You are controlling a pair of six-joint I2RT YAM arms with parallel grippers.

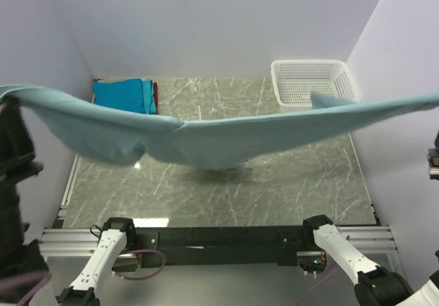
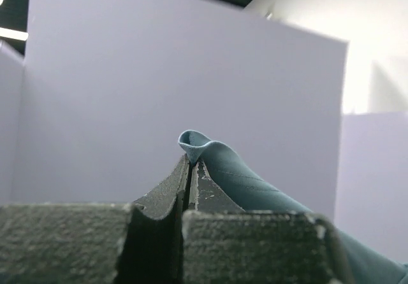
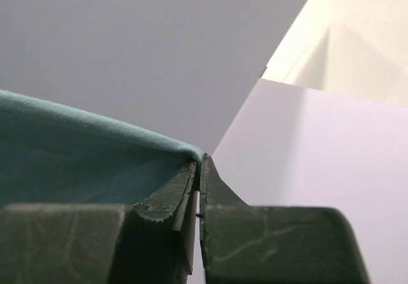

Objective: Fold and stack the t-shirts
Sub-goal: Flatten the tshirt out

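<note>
The left gripper (image 2: 191, 167) is pinched closed on one edge of the grey-blue t-shirt (image 1: 226, 138): its two dark fingers (image 2: 167, 191) meet with only cloth between the tips, a small curl of fabric stands up just past them, and the rest of the shirt runs away to the right of the fingers and downward. The right gripper (image 3: 199, 167) is likewise clamped on the opposite edge, its fingers (image 3: 171, 195) pressed together with the hem caught at the very tips and the cloth spreading out to the left of them. Between the two pairs of fingers the shirt hangs stretched out in the air as one long band, high at both gripped ends and sagging in the middle, with a loose fold drooping lower nearer the left fingers and a small flap poking up nearer the right ones. Below the sag lies the marble table (image 1: 288, 189); the lowest fold hangs well clear of it. Beyond the stretched shirt, on the far side from the fingers, the folded blue t-shirts (image 1: 123, 95) lie stacked with a red t-shirt (image 1: 156, 93) just beside them toward the left fingers' end, and a white basket (image 1: 295, 90) stands toward the right fingers' end
</note>
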